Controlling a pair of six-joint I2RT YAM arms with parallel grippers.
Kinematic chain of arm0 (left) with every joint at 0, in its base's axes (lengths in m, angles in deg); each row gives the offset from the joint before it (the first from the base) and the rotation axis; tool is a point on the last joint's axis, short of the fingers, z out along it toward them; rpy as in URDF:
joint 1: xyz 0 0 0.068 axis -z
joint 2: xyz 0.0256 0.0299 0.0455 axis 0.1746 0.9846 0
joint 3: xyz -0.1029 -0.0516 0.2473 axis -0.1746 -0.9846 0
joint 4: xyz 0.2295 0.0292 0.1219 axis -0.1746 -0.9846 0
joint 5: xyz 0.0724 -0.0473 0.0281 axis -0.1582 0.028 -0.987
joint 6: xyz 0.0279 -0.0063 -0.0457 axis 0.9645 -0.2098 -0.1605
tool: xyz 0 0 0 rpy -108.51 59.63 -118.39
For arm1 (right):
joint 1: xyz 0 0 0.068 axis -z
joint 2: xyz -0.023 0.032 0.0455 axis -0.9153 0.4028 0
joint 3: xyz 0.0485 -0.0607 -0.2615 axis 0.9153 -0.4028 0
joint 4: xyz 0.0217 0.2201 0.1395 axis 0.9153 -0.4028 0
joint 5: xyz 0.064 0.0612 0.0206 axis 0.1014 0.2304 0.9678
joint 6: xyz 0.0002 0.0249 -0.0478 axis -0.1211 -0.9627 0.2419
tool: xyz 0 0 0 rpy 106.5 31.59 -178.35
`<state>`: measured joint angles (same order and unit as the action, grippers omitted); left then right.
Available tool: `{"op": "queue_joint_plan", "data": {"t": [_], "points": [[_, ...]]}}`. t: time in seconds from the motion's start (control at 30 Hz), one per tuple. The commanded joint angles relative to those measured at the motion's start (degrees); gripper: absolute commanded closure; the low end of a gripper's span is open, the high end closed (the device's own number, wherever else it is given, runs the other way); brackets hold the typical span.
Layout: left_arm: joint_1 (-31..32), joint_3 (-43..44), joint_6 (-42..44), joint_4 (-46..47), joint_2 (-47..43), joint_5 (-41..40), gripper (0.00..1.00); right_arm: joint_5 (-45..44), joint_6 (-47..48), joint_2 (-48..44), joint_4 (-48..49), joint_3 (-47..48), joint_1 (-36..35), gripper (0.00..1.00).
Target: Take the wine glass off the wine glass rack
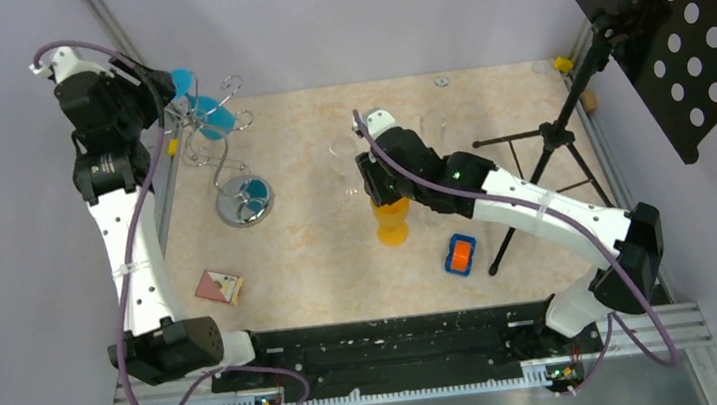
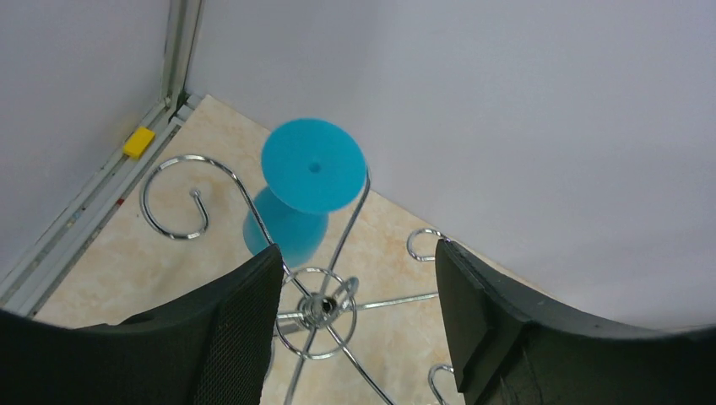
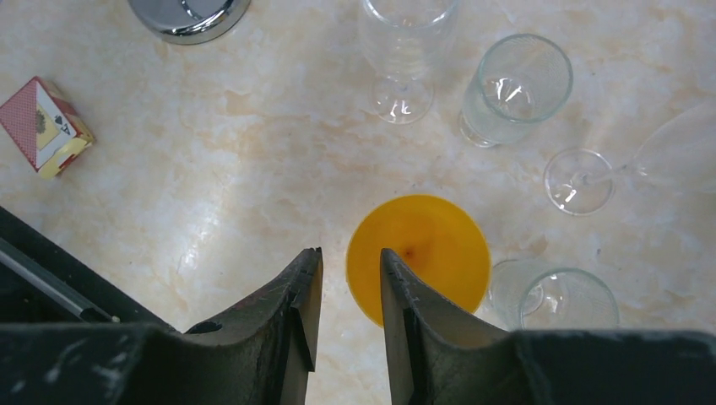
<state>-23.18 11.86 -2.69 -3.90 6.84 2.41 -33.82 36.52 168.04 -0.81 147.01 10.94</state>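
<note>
A blue wine glass [image 2: 313,165] hangs upside down on the silver wire wine glass rack [image 2: 321,308], foot uppermost; in the top view the glass [image 1: 212,116] is at the back left, above the rack's chrome base [image 1: 244,202]. My left gripper [image 2: 359,250] is open above the rack's hub, just short of the glass and holding nothing; it also shows in the top view [image 1: 163,104]. My right gripper [image 3: 346,278] is narrowly open and empty above the left edge of an orange cup [image 3: 431,245] mid-table, and it also shows in the top view [image 1: 381,196].
Several clear glasses [image 3: 515,89] stand or lie around the orange cup. A card box [image 1: 218,288] lies front left and an orange-and-blue toy [image 1: 460,254] front right. A black tripod stand [image 1: 549,142] with a perforated board [image 1: 677,18] stands right. Walls close in behind the rack.
</note>
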Motion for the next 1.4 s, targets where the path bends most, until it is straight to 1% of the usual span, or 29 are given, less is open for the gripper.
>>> {"op": "queue_joint_plan", "data": {"t": [0.0,0.1,0.3,0.43,0.57,0.7,0.77,0.87,1.0,1.1,1.23,1.3,1.37], "points": [[-4.76,8.56,-1.83,-1.75,4.82,7.57,0.31,5.13,-1.09,-2.69,6.23,-4.25,0.37,0.67],[-7.28,15.15,-3.41,-5.31,10.34,9.98,0.34,6.68,-1.70,-3.62,9.05,-6.81,0.33,0.67],[-11.85,27.82,-6.27,-9.02,21.16,15.21,0.35,8.69,-1.96,-6.92,15.25,-12.68,0.30,0.67],[-12.36,32.16,-8.78,-7.99,26.56,20.48,0.36,9.31,-1.82,-7.61,17.67,-15.21,0.34,0.67],[-12.29,32.12,-8.85,-6.09,28.59,21.44,0.38,10.46,-1.92,-7.00,18.69,-15.88,0.42,0.67],[-12.36,31.88,-4.92,-5.40,30.09,21.04,0.38,11.71,-2.36,-6.71,19.75,-17.04,0.47,0.66],[-12.30,31.67,-2.16,-4.54,30.71,21.88,0.38,12.47,-2.04,-6.86,20.26,-17.74,0.47,0.63],[-12.32,31.94,1.32,-3.02,32.39,25.81,0.37,13.39,-1.05,-7.29,21.27,-18.74,0.46,0.59],[-12.34,35.65,7.81,-6.92,35.08,28.54,0.34,14.05,-0.05,-7.52,21.89,-18.99,0.47,0.57],[-12.74,35.60,10.71,-8.34,35.66,29.93,0.31,15.24,-0.13,-7.09,22.59,-18.98,0.43,0.57],[-13.40,34.62,11.39,-8.30,36.30,32.60,0.28,17.29,-0.54,-5.96,22.56,-18.30,0.39,0.56],[-13.45,34.43,10.14,-7.94,37.20,34.82,0.28,17.04,-0.80,-5.13,21.63,-17.50,0.38,0.49],[-13.63,34.30,7.55,-6.88,38.08,37.70,0.30,16.21,-0.76,-4.30,20.28,-16.40,0.21,0.45]]}}
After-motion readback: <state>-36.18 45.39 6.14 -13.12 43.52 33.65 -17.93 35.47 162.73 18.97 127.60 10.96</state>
